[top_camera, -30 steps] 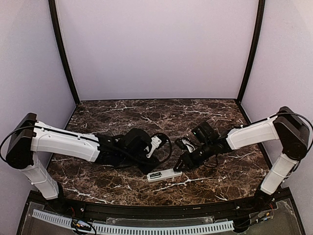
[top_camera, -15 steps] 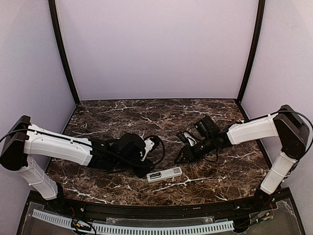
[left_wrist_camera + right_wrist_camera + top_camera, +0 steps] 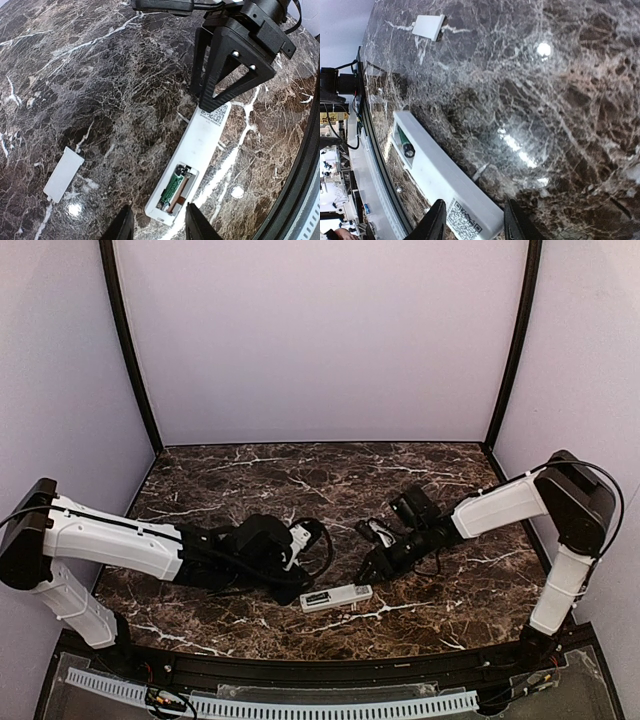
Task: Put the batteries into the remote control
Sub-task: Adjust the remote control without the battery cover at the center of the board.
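Back of remote control: QR code label near one end. Fine print beside it is too small to read. Nothing else legible.

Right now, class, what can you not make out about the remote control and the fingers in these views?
Button face of the remote control: every view, turned down onto the table.
The left fingers: left wrist view, cut off by the bottom edge.
Whether the right fingers touch the remote control: right wrist view, bottom edge cuts them.
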Controlling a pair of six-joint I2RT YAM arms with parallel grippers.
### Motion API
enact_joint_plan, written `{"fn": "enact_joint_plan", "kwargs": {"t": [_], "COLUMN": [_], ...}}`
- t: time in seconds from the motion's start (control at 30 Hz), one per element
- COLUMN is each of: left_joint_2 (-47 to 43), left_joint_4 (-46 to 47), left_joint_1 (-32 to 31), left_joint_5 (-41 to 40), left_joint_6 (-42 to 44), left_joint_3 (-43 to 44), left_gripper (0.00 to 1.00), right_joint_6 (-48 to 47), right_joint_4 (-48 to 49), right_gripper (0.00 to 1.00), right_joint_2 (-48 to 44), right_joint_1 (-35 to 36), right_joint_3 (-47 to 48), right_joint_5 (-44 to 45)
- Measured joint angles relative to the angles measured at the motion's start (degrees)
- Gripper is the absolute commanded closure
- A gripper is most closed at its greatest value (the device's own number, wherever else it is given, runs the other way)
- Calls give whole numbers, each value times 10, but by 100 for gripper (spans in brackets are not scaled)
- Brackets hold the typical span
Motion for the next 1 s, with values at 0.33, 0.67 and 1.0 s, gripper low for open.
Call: {"fn": "enact_joint_plan", "kwargs": {"t": [0.33, 0.67, 1.0], "left_joint_2": [0, 7, 54], "left_joint_4": [1, 4, 14], "left_joint_1": [-5, -21, -26], "left_joint_5": [0, 0, 6], "left_joint_6": [-9, 0, 30], "left_joint_3": [-10, -8, 17], "left_gripper": [64, 70, 72], "right_joint_6": [4, 31, 59], "right_joint_4": [14, 38, 70], "right_gripper": [65, 65, 70], "right_joint_2": [-30, -41, -37], "right_joint_1": [16, 65, 71], "right_joint_3": [-58, -69, -77], "right_joint_5": [-29, -31, -22]}}
